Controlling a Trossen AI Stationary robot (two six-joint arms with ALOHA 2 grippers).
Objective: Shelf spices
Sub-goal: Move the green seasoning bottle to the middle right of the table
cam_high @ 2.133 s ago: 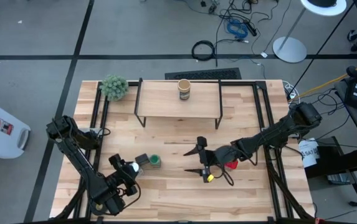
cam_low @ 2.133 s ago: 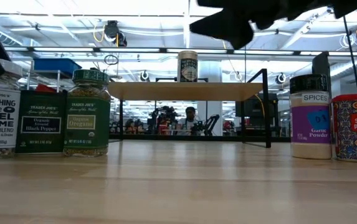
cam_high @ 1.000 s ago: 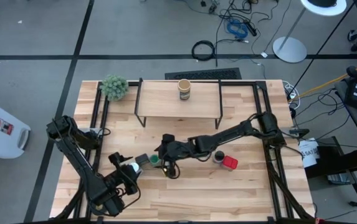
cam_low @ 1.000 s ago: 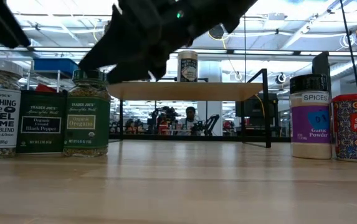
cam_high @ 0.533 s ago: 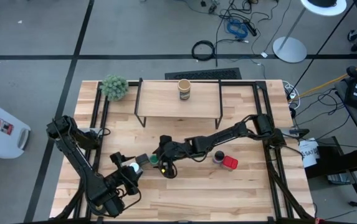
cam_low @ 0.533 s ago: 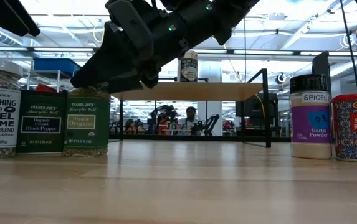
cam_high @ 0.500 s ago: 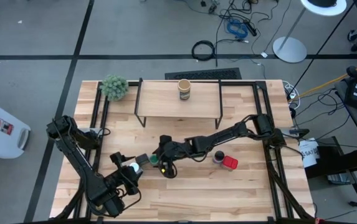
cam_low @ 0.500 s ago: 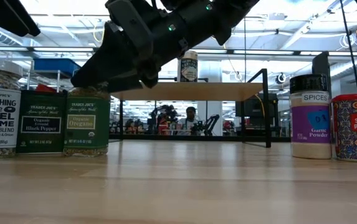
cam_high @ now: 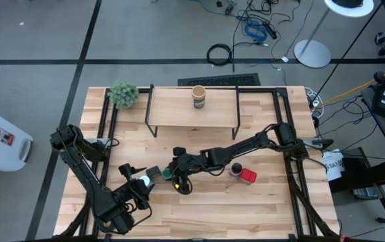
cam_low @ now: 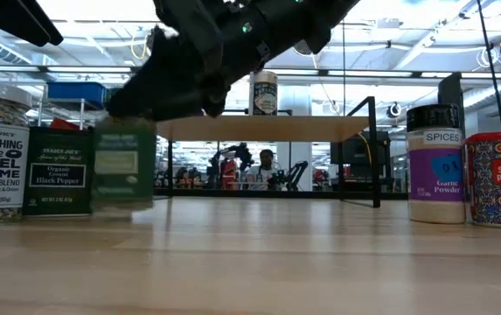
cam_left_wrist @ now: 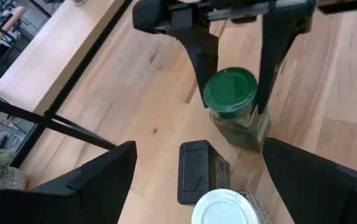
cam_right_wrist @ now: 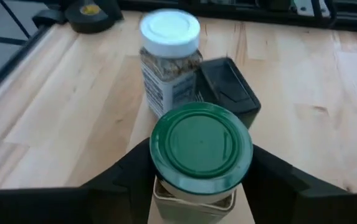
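**Desk:** What does the right arm have?

**Reporter:** The right gripper reaches in from the table's right side and pinches the green-lidded glass jar of dried herbs, one dark finger against each side of it just under the lid. In the low view the jar is blurred and sits beside the dark green square tin labelled black pepper; whether its base touches the wood cannot be told.

**Desk:** And its neighbours?

**Reporter:** The square tin with its black lid stands just beside the jar, and the white-lidded jar of seasoning blend stands next to that, on the left part of the big wooden tabletop.

**Desk:** The left arm?

**Reporter:** The left gripper hangs near the table's near-left, its fingers spread wide, close to the same three containers.

**Desk:** The rest of the spices?

**Reporter:** A dark-lidded jar labelled garlic powder and a red tin stand together to the right, well apart from the trio. A tan cylinder with a dark band stands upright on the light board of the low black-legged shelf at the far side. A fuzzy green plant ball sits at the table's far-left corner.
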